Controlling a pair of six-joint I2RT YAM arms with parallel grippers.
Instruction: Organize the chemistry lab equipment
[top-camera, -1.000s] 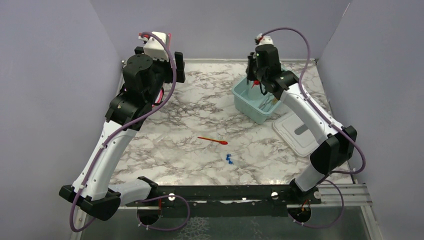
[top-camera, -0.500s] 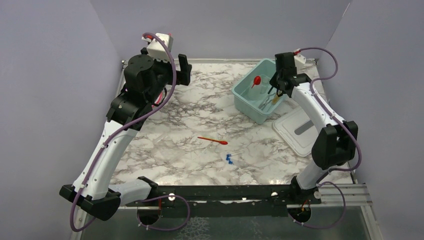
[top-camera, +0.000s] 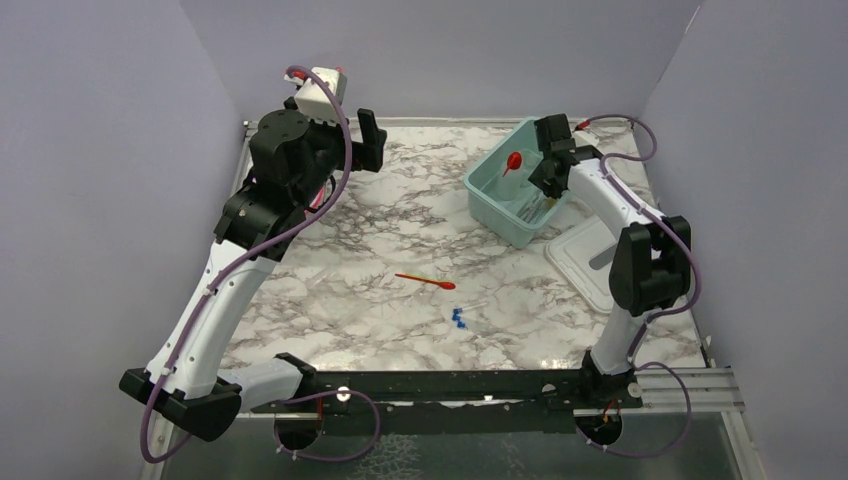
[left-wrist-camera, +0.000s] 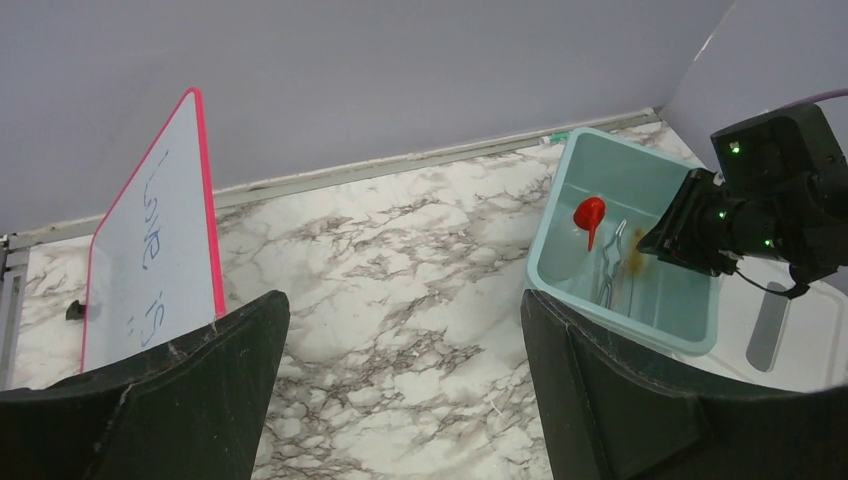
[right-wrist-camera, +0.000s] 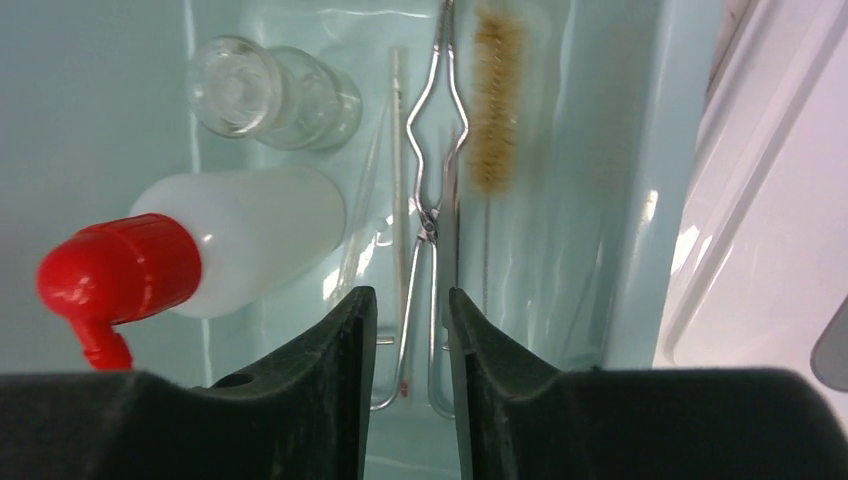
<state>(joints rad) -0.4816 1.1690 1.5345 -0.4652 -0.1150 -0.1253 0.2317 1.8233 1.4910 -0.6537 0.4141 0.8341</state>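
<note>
The thin red-orange spatula (top-camera: 425, 280) and the blue-capped clear tubes (top-camera: 460, 318) lie on the marble table at centre. The pale teal tub (top-camera: 487, 203) holds a white squeeze bottle with a red spouted cap (right-wrist-camera: 120, 270), the clear glass vessel (right-wrist-camera: 270, 95), the metal tongs (right-wrist-camera: 430, 180) and the tan-bristled brush (right-wrist-camera: 497, 100). My right gripper (right-wrist-camera: 412, 300) hangs just above the tongs inside the tub, its jaws a narrow gap apart and empty; it also shows in the top view (top-camera: 548, 170). My left gripper (left-wrist-camera: 405, 320) is wide open and empty, high over the back left of the table.
The tub's white lid (top-camera: 592, 262) lies flat right of the tub. The pink-edged whiteboard (left-wrist-camera: 150, 250) leans at the back left wall. Purple walls close in three sides. A thin clear rod (right-wrist-camera: 398, 140) lies beside the tongs.
The right gripper swung to the tub's right side and came down low over the tongs. The left gripper turned slightly.
</note>
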